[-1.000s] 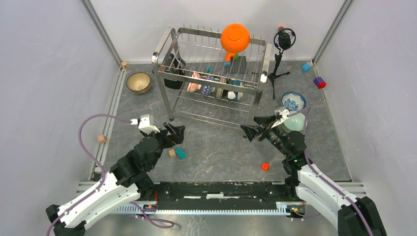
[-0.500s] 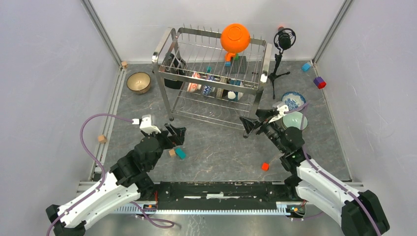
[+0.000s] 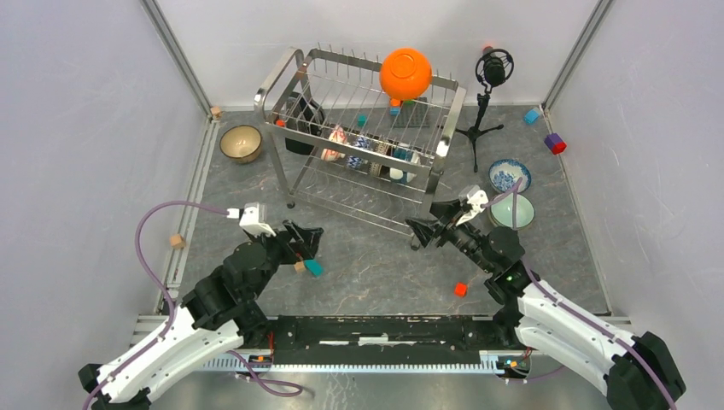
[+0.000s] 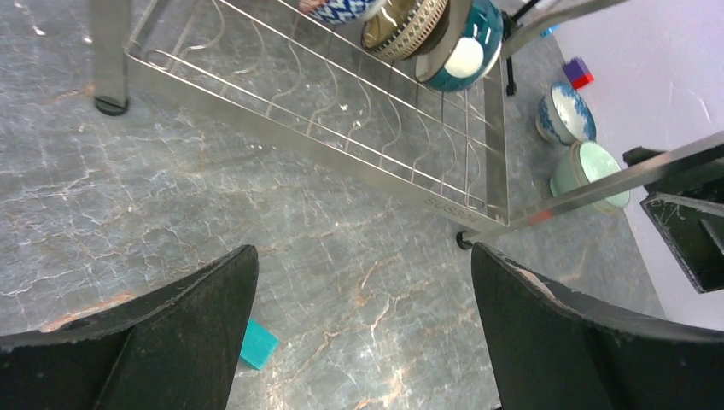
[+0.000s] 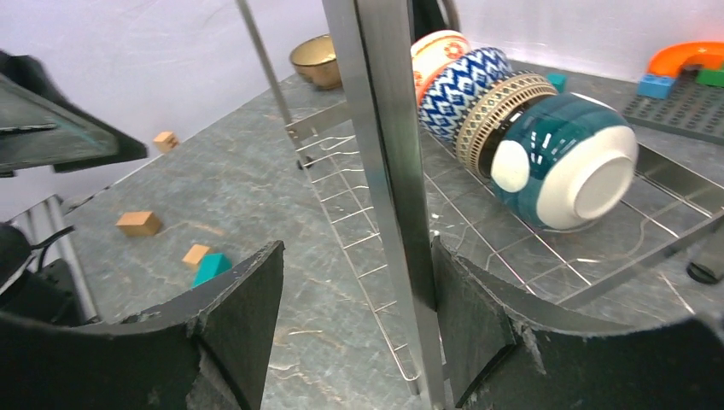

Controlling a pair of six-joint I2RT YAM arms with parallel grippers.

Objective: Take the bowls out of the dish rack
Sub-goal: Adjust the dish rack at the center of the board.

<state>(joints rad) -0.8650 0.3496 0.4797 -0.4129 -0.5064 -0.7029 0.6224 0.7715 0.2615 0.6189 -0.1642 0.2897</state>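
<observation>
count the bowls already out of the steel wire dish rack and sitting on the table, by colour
brown-gold round bowl: 1
blue-and-white patterned round bowl: 1
pale green round bowl: 2
total: 4

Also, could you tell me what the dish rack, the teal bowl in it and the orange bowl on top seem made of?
Dish rack: metal, likely polished steel; thin wires and a flat post give mirror-like reflections. Teal bowl: probably glazed ceramic; glossy highlights, white foot. Orange bowl: unclear, plastic or glazed ceramic; even bright colour, soft sheen.
</observation>
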